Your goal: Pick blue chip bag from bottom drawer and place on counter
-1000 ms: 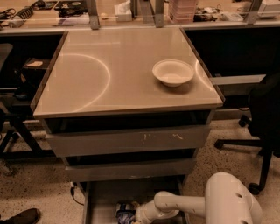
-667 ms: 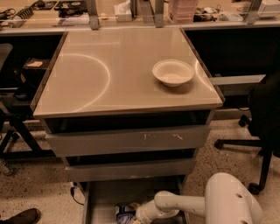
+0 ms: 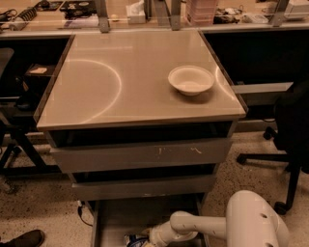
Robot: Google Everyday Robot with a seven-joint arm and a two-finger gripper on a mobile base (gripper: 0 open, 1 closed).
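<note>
The bottom drawer (image 3: pixel 120 218) is pulled open under the cabinet, and its flat grey floor shows. The blue chip bag (image 3: pixel 132 239) lies at the drawer's front, at the picture's lower edge and partly cut off. My gripper (image 3: pixel 147 238) reaches in from the right on the white arm (image 3: pixel 203 226), and its tip is right against the bag's right side. The counter (image 3: pixel 111 82) is the glossy beige top above, with curved light reflections.
A white round bowl (image 3: pixel 190 79) stands on the counter's right part. Two shut grey drawers (image 3: pixel 140 155) sit above the open one. A cluttered workbench (image 3: pixel 145 12) runs behind. A black office chair (image 3: pixel 289 130) stands at the right, and a shoe (image 3: pixel 21 239) shows at the lower left.
The arm's tip and the blue chip bag sit slightly lower and further left in the drawer than a second ago. Nothing else has moved.
</note>
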